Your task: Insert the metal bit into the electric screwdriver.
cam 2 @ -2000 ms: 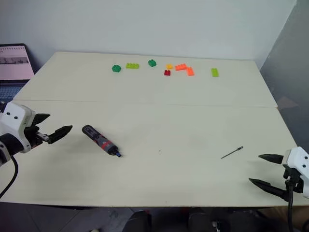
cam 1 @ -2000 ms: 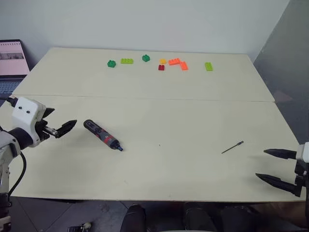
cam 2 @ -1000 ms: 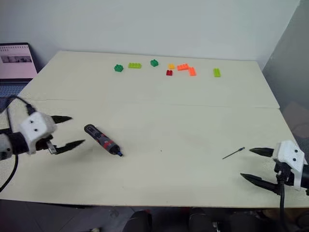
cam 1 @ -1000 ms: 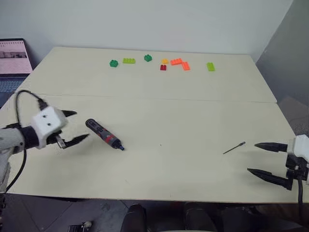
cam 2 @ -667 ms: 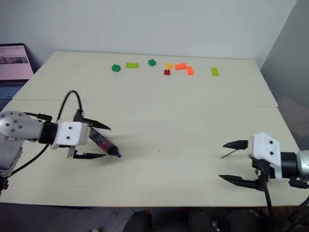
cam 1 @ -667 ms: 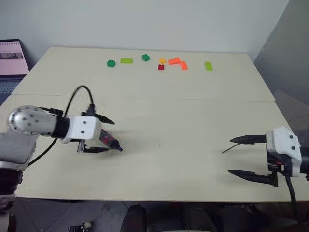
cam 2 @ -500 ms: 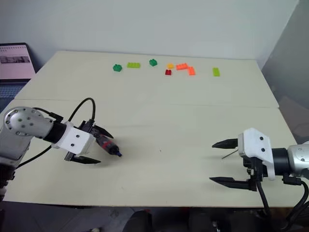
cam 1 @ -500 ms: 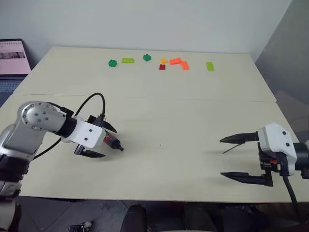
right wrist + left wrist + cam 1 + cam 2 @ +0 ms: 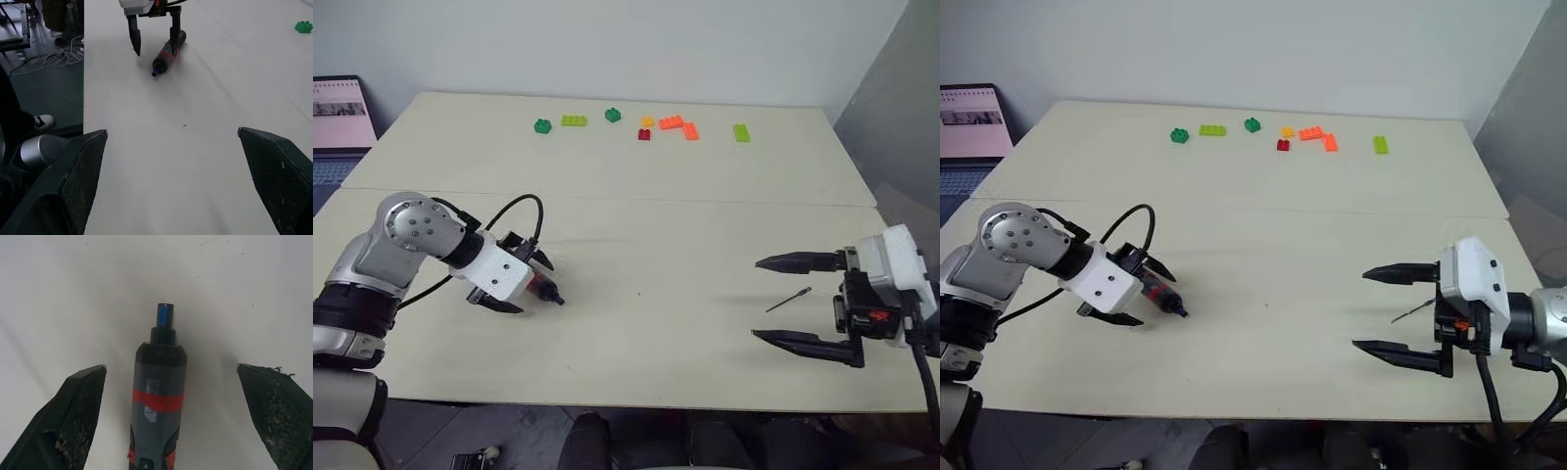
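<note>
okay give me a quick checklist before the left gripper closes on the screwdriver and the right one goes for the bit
1. Left gripper open: ok.
2. Screwdriver lies between its fingers, not yet touched: ok.
3. Screwdriver's blue tip free, pointing away from the wrist: ok.
4. Right gripper open: ok.
5. Bit lies flat on the table, below the right gripper's fingers: ok.
6. Right gripper low enough to pinch the bit: not yet.

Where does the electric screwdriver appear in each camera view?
Left eye: electric screwdriver, left side of the table, between the left claw fingers.
Right eye: same place.
Left wrist: centre.
Right wrist: far end.
Shared landmark: its blue tip.
</note>
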